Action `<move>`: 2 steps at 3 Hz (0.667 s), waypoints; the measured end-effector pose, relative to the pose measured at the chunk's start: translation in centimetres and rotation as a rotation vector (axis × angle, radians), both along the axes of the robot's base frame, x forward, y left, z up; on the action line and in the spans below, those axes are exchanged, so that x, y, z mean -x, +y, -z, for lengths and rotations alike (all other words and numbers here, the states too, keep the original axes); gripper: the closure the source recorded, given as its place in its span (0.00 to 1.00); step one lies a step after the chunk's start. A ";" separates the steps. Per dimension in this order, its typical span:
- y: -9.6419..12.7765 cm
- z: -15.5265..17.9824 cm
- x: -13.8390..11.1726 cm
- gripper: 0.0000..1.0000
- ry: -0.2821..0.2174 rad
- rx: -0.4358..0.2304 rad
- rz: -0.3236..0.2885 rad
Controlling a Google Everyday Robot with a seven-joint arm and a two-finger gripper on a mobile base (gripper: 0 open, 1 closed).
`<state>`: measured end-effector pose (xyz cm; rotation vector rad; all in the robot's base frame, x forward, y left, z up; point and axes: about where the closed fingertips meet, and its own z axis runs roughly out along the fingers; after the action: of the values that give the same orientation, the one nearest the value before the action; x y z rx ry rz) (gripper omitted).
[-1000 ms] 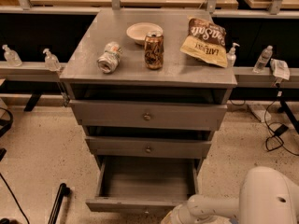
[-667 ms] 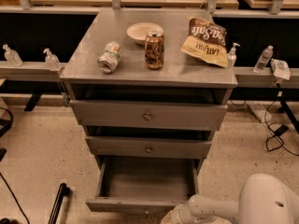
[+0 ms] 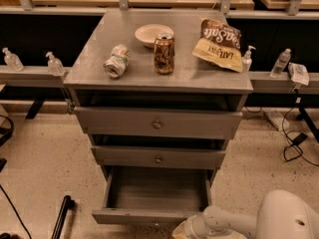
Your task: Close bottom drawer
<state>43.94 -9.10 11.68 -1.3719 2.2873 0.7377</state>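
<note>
The bottom drawer of the grey cabinet is pulled far out, and its empty inside shows from above. Its slim front runs along the lower edge of the view. My gripper is at the bottom edge, just in front of the right part of that drawer front, at the end of my white arm, which comes in from the lower right. The gripper is partly cut off by the frame edge.
The middle drawer and top drawer stick out slightly. The cabinet top holds a bowl, an upright can, a lying can and a chip bag. Cables lie on the floor at right; a black pole is at left.
</note>
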 end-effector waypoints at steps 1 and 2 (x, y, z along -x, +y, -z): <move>-0.7 -0.7 -1.9 1.00 -0.016 -0.002 0.017; -0.6 -0.7 -1.9 1.00 -0.018 -0.002 0.013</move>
<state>45.80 -9.72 12.36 -1.3559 2.2790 0.7212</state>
